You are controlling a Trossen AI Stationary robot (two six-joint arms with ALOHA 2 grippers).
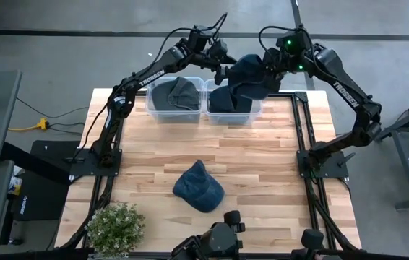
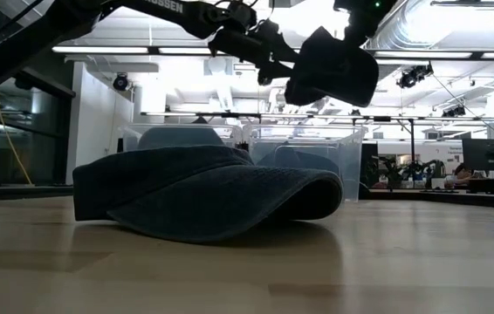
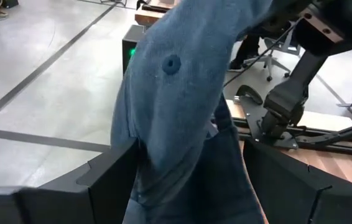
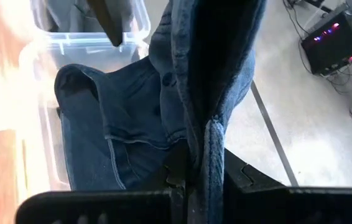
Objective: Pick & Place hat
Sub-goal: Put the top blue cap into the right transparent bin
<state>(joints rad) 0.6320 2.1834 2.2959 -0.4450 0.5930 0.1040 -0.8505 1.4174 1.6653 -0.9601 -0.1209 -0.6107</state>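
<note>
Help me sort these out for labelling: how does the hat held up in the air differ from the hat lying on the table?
The raised hat hangs above the right bin, pinched in the shut right gripper; the table hat lies free on the wood, untouched. The raised hat droops, folded on itself, with the open left gripper beside it; the table hat sits spread out, crown up. Both are dark blue fabric.

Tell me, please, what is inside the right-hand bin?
The right bin holds folded dark blue hats. The hat held above covers part of it, so their number stays hidden.
</note>
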